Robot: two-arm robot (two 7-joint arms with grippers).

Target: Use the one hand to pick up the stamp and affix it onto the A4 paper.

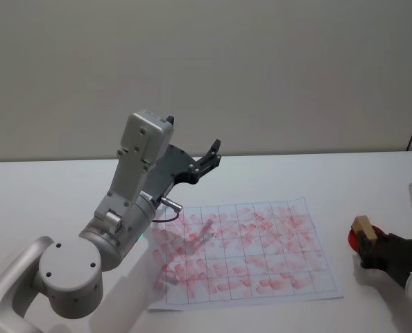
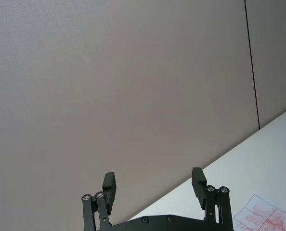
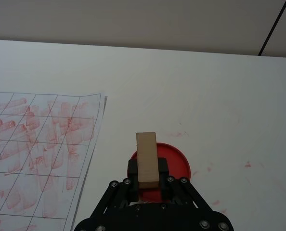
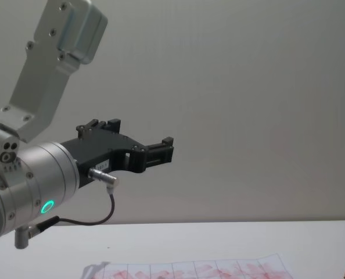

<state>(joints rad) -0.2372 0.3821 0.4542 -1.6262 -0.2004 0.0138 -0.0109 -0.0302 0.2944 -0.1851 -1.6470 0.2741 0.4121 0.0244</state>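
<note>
Stamp (image 3: pixel 147 160), a tan wooden block, stands upright between the fingers of the right end effector (image 3: pixel 147 174), pinched at its lower part, top end free above the fingers. It sits over a shallow round red ink pad (image 3: pixel 174 159) on the white table (image 3: pixel 205 82); whether the stamp's base touches the pad cannot be told. In the head view the same stamp (image 1: pixel 363 227) and right end effector (image 1: pixel 372 246) show near the table's right side, the red pad (image 1: pixel 352 240) just behind them. A few faint red smudges mark the table around the pad. The A4 paper (image 1: pixel 247 253) lies flat near the middle of the table, just beside the pad on the left with a strip of bare table between; its ruled cells are crowded with red-pink stamp marks, and its far-right corner looks slightly lifted. In the right wrist view the paper's edge (image 3: pixel 87 159) runs close to the pad. Left end effector (image 1: pixel 211 154) hangs raised above the far-left part of the paper, fingers spread wide and holding nothing, pointing toward the wall (image 2: pixel 133 86). Bare table lies behind the paper and beyond the pad.
</note>
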